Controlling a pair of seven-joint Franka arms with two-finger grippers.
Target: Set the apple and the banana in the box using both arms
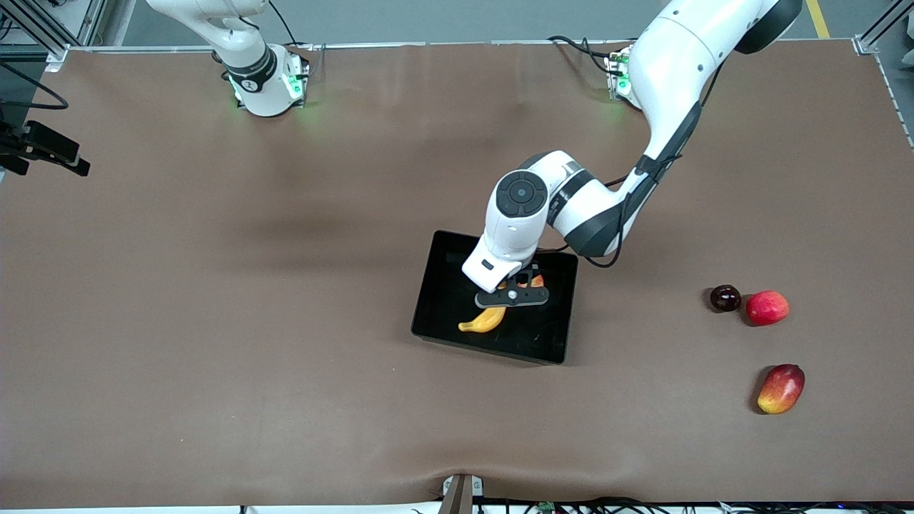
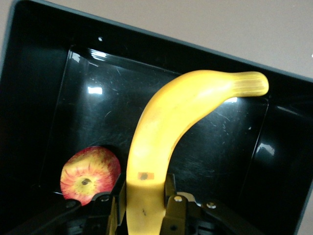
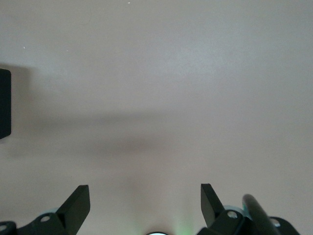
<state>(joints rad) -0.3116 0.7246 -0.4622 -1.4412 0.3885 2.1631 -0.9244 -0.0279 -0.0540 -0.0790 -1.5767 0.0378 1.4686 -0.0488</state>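
The black box (image 1: 446, 289) lies mid-table. My left gripper (image 1: 513, 296) is above it, shut on the thick end of the yellow banana (image 1: 485, 320), whose other end points toward the front camera. In the left wrist view the fingers (image 2: 117, 191) clamp the banana (image 2: 166, 122) over the glossy box floor (image 2: 98, 103). The red-yellow apple (image 2: 89, 172) lies in the box below the gripper, and part of it shows in the front view (image 1: 538, 280). My right gripper (image 3: 144, 193) is open and empty, held high over bare table; the front view shows it at its far left edge.
Toward the left arm's end of the table lie a dark round fruit (image 1: 725, 298), a smooth red round fruit (image 1: 767, 308) and, nearer the front camera, a red-yellow mango (image 1: 780, 388). The edge of a black object (image 3: 4, 103) shows in the right wrist view.
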